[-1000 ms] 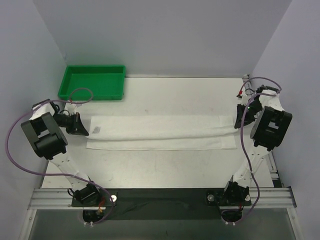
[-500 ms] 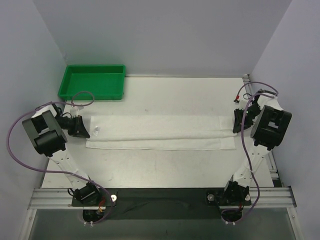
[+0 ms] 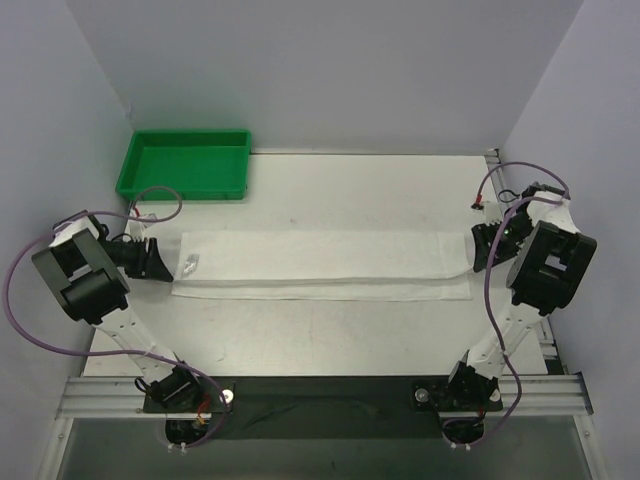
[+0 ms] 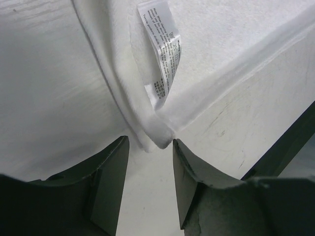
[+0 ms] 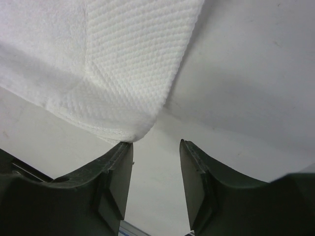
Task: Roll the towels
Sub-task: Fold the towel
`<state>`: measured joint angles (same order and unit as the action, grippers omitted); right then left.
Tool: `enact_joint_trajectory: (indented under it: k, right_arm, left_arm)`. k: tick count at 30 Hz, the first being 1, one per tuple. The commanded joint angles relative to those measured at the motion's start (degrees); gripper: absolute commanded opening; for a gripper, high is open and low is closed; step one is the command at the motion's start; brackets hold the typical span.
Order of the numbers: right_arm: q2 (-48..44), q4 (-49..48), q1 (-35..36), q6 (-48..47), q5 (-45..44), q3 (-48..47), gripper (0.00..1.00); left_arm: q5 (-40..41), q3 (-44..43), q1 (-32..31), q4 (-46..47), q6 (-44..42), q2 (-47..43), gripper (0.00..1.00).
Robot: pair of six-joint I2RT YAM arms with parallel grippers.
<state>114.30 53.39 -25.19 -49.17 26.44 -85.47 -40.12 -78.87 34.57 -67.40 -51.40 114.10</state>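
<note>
The plain white terry towel (image 3: 320,262) lies folded in a long flat strip, not yet rolled. The left gripper (image 4: 150,145) and right gripper (image 5: 156,145) stand parted at its ends, empty.

Letting go of the towel (image 3: 320,265) at both ends, jaws parting after a closed grip. Easing the left gripper (image 3: 163,264) and the right gripper (image 3: 481,250) slightly toward the near side, with the towel's corners dropping flat.

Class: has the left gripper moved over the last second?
Yes: the left gripper has shifted away from the green tray, toward the near side.
</note>
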Motion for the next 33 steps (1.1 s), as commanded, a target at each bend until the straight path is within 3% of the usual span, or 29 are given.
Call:
enact_joint_trajectory:
  k: [1, 2, 7, 12, 22, 27, 33]
  right_arm:
    - [-4.3, 3.6, 0.1, -3.0, 0.3, 0.1, 0.44]
    - [-4.8, 3.5, 0.3, -3.2, 0.4, 0.4, 0.48]
    - [-8.2, 3.6, 2.6, -3.0, 1.8, 1.7, 0.51]
    - [-6.7, 3.4, 6.2, 4.8, 3.7, -1.4, 0.5]
    - [5.7, 1.2, 12.8, 17.0, -4.6, -6.5, 0.47]
    - [12.5, 0.7, 13.3, 19.5, -8.1, -15.0, 0.46]
    - [16.1, 1.1, 14.1, 18.9, -8.4, -22.9, 0.45]
  left_arm:
    - [-3.7, -0.8, -0.1, -3.3, -5.3, -3.2, 0.52]
    - [-3.5, -0.7, -0.4, -3.4, -5.9, -3.4, 0.53]
    - [-3.9, -0.5, -0.6, -3.4, -8.5, -6.3, 0.55]
    - [-3.6, -2.1, -5.2, 0.1, -3.6, -6.0, 0.55]
    - [3.9, 4.0, -18.0, 16.4, 11.9, -4.0, 0.51]
    - [7.9, 4.5, -21.0, 21.1, 16.9, -1.1, 0.48]
    - [7.4, -1.6, -21.4, 19.1, 18.4, 0.3, 0.48]
